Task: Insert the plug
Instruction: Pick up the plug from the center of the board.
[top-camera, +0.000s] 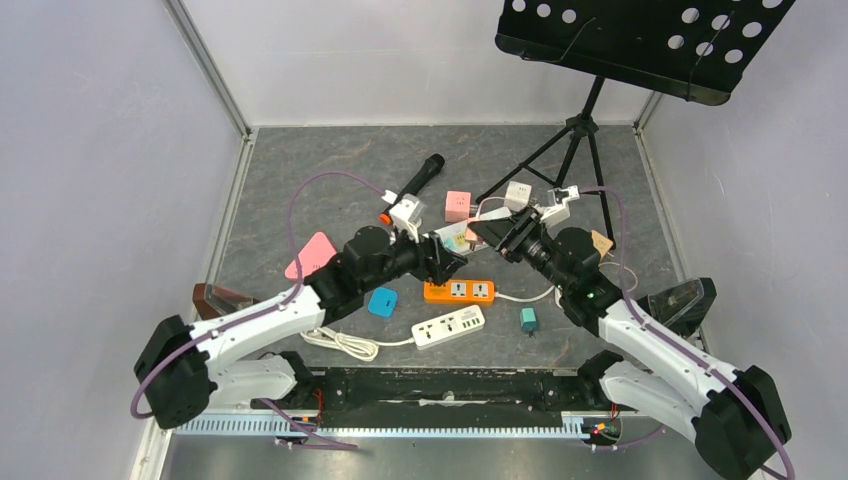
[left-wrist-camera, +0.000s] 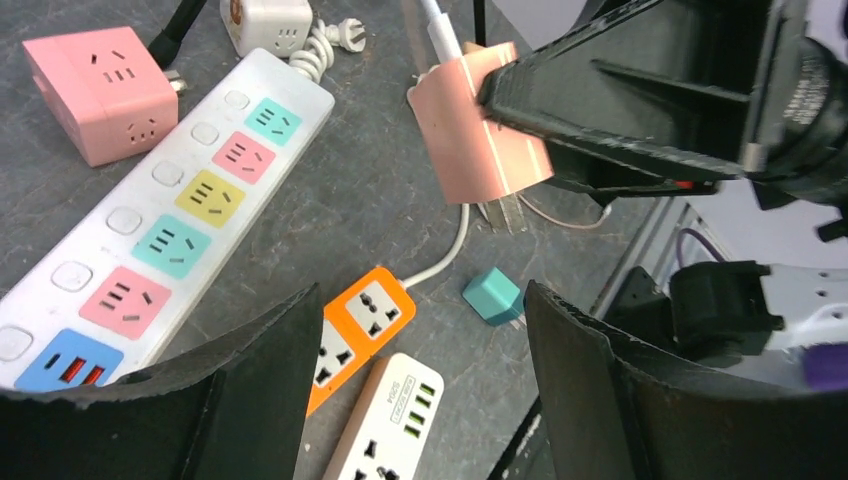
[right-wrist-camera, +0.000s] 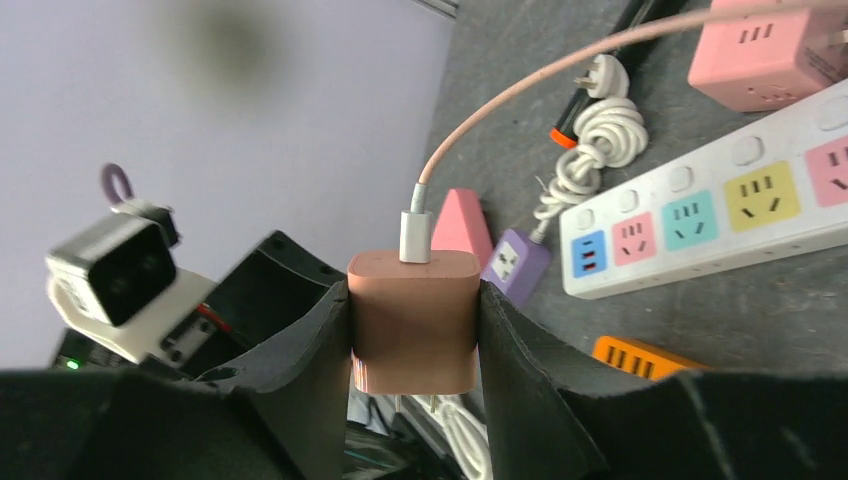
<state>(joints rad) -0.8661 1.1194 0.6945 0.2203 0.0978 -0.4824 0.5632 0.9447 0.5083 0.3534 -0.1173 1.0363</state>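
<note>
A salmon-pink rectangular plastic plug (right-wrist-camera: 412, 300) is seen clamped in the right claw (right-wrist-camera: 413, 345) above the grey worktop (right-wrist-camera: 760, 320), the long white multicoloured-socket power strip (right-wrist-camera: 720, 215) lying at its 2 o'clock in the right wrist view, while the left claw (left-wrist-camera: 420, 300) is held open nearby.

music stand (top-camera: 620, 40), microphone (top-camera: 422, 175), teal adapter (top-camera: 528, 319)

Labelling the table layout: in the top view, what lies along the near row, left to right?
Pink wedge → blue adapter → white power strip → teal adapter. The orange power strip overlaps the white one, so it is left out.
</note>
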